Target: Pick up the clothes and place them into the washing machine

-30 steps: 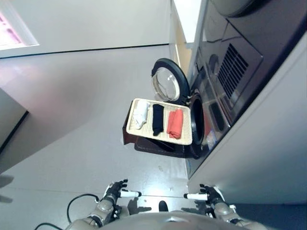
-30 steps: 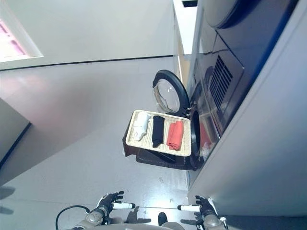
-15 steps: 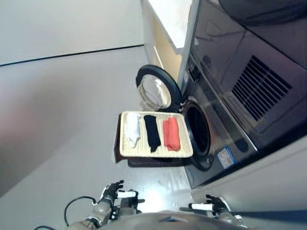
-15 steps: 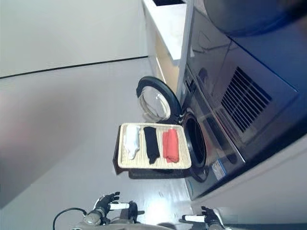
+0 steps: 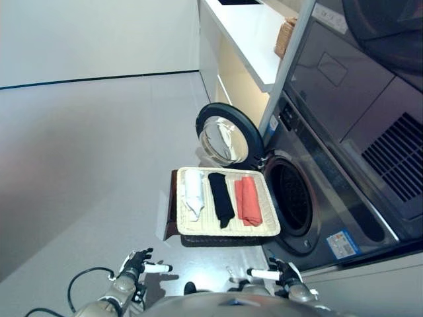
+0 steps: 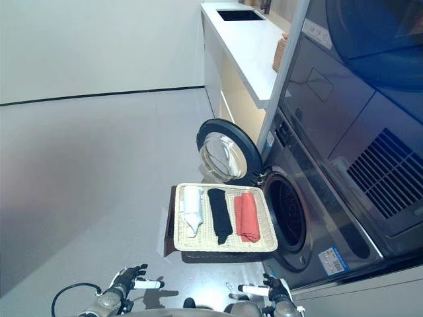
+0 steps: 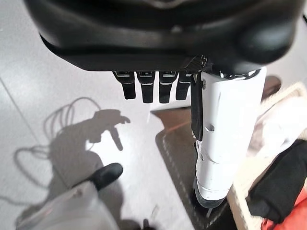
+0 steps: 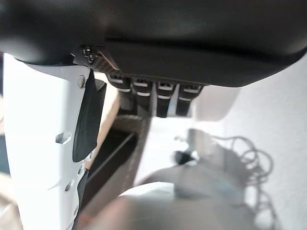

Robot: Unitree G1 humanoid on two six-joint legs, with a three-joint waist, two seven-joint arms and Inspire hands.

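On the floor in front of the washing machine [image 5: 330, 198] stands 1 dark stand [image 5: 173, 206] carrying 1 pale woven tray [image 5: 268, 214]. 3 folded clothes lie side by side in the tray, apart from each other: 1 white piece [image 5: 193, 192] on the left, 1 black piece [image 5: 221, 197] in the middle, and 1 red piece [image 5: 248, 200] on the right, nearest the machine. None of them is in the drum; all 3 rest on the tray.

1 round door [image 5: 227, 135] of the machine hangs open, swung out to the far side of the tray, its glass showing a pale reflection. 1 dark drum opening [image 5: 291, 196] faces the tray's right edge, just beside it. Above the machine's front sits a second appliance panel with 1 slatted vent [image 5: 400, 153]. Farther off, 1 white bench [image 5: 251, 26] runs along the wall, with 1 wicker basket [image 5: 285, 37] on its near end.

2 robot hands show at the near edge, both well apart from the tray. 1 left robot hand [image 5: 134, 264] hangs at the near left, its fingers relaxed and apart, thumb in a white cover pointing right, holding nothing. 1 right robot hand [image 5: 284, 273] hangs at the near right, fingers likewise loose and apart, its white-covered thumb pointing left, also empty. Each wrist view shows 1 row of short dark fingers [image 7: 151, 86] hanging straight beside the white thumb [image 7: 225, 134], with nothing between them.
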